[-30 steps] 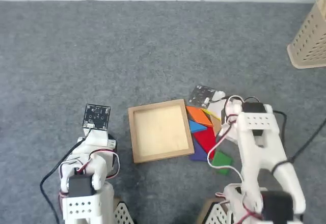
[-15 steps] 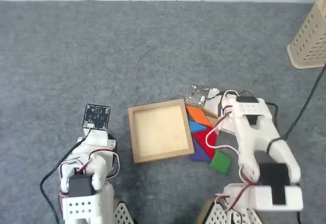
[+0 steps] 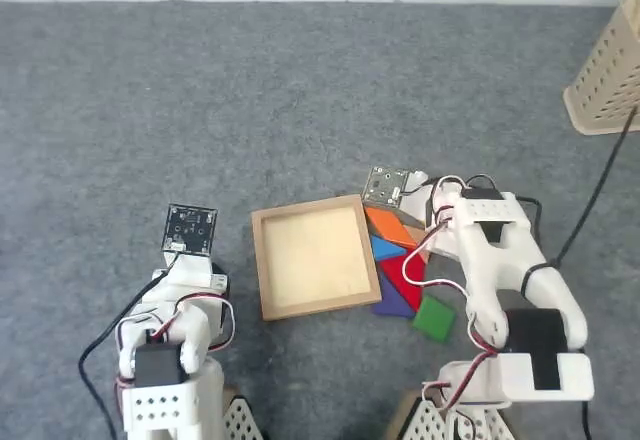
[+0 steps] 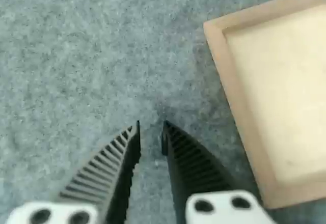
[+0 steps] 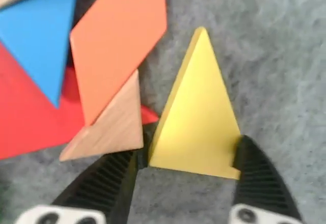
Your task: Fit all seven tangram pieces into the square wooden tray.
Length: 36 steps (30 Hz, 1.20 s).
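The square wooden tray (image 3: 262,260) lies empty mid-table, its corner also in the left wrist view (image 4: 239,102). Just right of it lie an orange parallelogram (image 3: 388,227), a blue triangle (image 3: 385,249), a red triangle (image 3: 403,275), a purple piece (image 3: 390,303) and a green square (image 3: 434,317). My right gripper (image 5: 188,155) is down over this cluster, shut on the base corners of a yellow triangle (image 5: 196,117). Beside it are a bare-wood triangle (image 5: 114,124) and the orange parallelogram (image 5: 119,40). My left gripper (image 4: 151,132) is slightly open over bare carpet left of the tray.
Grey carpet covers the table. A beige perforated basket (image 3: 610,70) stands at the far right back. The left arm (image 3: 185,290) sits folded near the front left.
The right arm has shifted slightly left over the pieces beside the tray. The left arm has not moved.
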Tool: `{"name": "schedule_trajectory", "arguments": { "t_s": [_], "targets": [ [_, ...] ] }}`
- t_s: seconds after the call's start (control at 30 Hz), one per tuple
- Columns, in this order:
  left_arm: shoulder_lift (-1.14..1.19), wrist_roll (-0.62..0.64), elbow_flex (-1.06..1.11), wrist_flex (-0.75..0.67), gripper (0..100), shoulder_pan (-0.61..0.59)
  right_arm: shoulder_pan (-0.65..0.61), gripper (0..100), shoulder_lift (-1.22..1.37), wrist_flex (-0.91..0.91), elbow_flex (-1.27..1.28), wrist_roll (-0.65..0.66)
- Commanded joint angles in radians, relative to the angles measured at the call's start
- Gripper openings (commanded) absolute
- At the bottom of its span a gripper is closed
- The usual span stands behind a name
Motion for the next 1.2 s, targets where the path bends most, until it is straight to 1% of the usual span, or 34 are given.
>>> {"name": "schedule_trajectory", "arguments": {
  "t_s": [0.0,0.1,0.23,0.3,0.47,0.57,0.63,0.67,0.7,0.73,0.8,0.9,1.0,1.07,1.17],
  "targets": [
    [-0.023,0.008,-0.008,0.000,7,0.002,-0.002,12.9,0.030,-0.042,-0.052,-0.025],
    [-0.023,0.008,-0.008,0.000,7,0.002,0.008,12.3,0.030,0.012,-0.091,-0.141],
    [-0.023,0.008,-0.008,0.000,7,0.002,0.038,11.9,0.030,0.162,-0.224,-0.353],
    [-0.023,0.008,-0.008,0.000,7,0.002,0.045,11.8,0.030,0.229,-0.295,-0.430],
    [-0.023,0.008,-0.008,0.000,7,0.002,0.041,11.7,0.036,0.397,-0.462,-0.522],
    [-0.023,0.008,-0.008,0.000,7,0.002,0.039,11.7,0.041,0.483,-0.551,-0.529],
    [-0.023,0.008,-0.008,0.000,7,0.002,0.042,12.1,0.041,0.487,-0.586,-0.528],
    [-0.023,0.008,-0.008,0.000,7,0.002,0.041,12.4,0.042,0.487,-0.595,-0.511],
    [-0.023,0.008,-0.008,0.000,7,0.002,0.036,12.8,0.042,0.483,-0.595,-0.454],
    [-0.023,0.008,-0.008,0.000,7,0.002,0.027,14.9,0.042,0.484,-0.586,-0.368],
    [-0.023,0.008,-0.008,0.000,7,0.002,0.013,22.9,0.042,0.490,-0.557,-0.213],
    [-0.023,0.008,-0.008,0.000,7,0.002,0.012,32.9,0.042,0.487,-0.523,-0.060],
    [-0.023,0.008,-0.008,0.000,7,0.002,0.018,35.1,0.065,0.490,-0.497,0.092],
    [-0.023,0.008,-0.008,0.000,7,0.002,0.010,35.1,0.110,0.481,-0.479,0.150],
    [-0.023,0.008,-0.008,0.000,7,0.002,0.018,35.1,0.203,0.470,-0.509,0.173]
  ]
}}
